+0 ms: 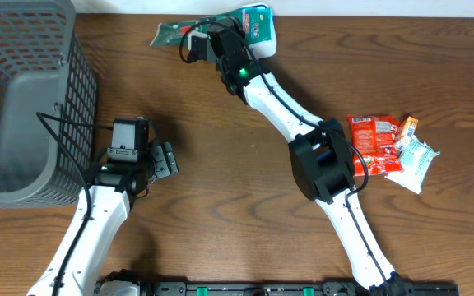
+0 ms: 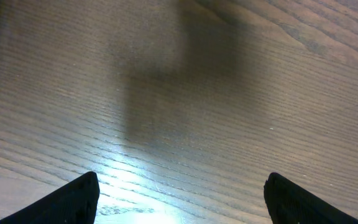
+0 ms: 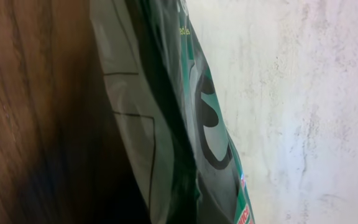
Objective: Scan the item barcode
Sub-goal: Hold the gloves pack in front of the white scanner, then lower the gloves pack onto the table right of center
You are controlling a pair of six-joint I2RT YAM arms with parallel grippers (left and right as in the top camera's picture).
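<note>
A green packet (image 1: 171, 33) hangs at the far edge of the table, pinched by my right gripper (image 1: 196, 43), which is shut on it. In the right wrist view the same green packet (image 3: 179, 124) fills the middle, edge-on, with a pale wall behind it; the fingers themselves are hidden there, and no barcode shows. My left gripper (image 1: 164, 159) hovers low over bare wood near the basket. Its fingers (image 2: 73, 199) stand wide apart with nothing between them, so the left gripper (image 2: 180, 182) is open.
A grey wire basket (image 1: 76, 90) stands at the far left. A white and teal packet (image 1: 260, 23) lies at the back, beside the right wrist. A red packet (image 1: 373, 141), a small orange one (image 1: 407, 126) and a white one (image 1: 415, 160) lie at the right.
</note>
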